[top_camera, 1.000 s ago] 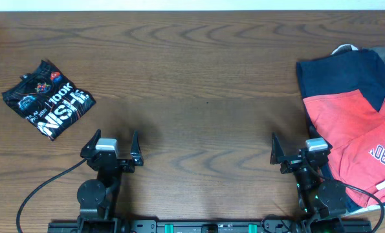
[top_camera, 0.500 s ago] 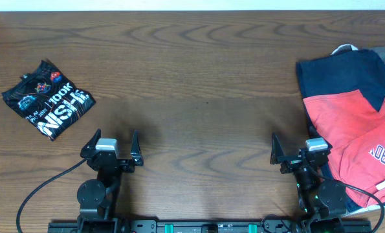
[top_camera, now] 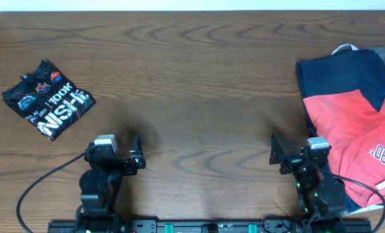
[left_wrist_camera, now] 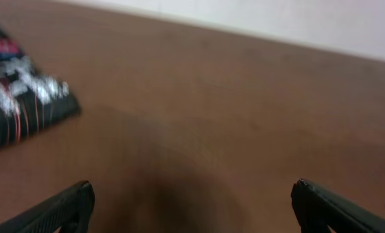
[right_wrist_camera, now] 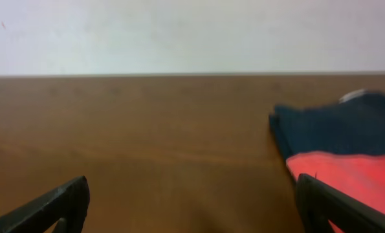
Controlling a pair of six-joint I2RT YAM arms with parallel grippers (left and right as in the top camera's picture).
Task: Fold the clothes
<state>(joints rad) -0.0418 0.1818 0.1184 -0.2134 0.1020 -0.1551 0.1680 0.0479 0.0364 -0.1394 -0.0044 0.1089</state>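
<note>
Right hand [top_camera: 299,155] open, coral-red T-shirt [top_camera: 347,133] just beside, rightward

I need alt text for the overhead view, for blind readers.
A folded black tee lies at the left of the table; a red shirt and navy garment are heaped at the right. The left gripper and right gripper are open, empty.

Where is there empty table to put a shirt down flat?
The wide middle of the table is bare, between the folded black tee on the left and the red T-shirt on the right. The right edge is crowded: that shirt lies over a navy garment.
</note>
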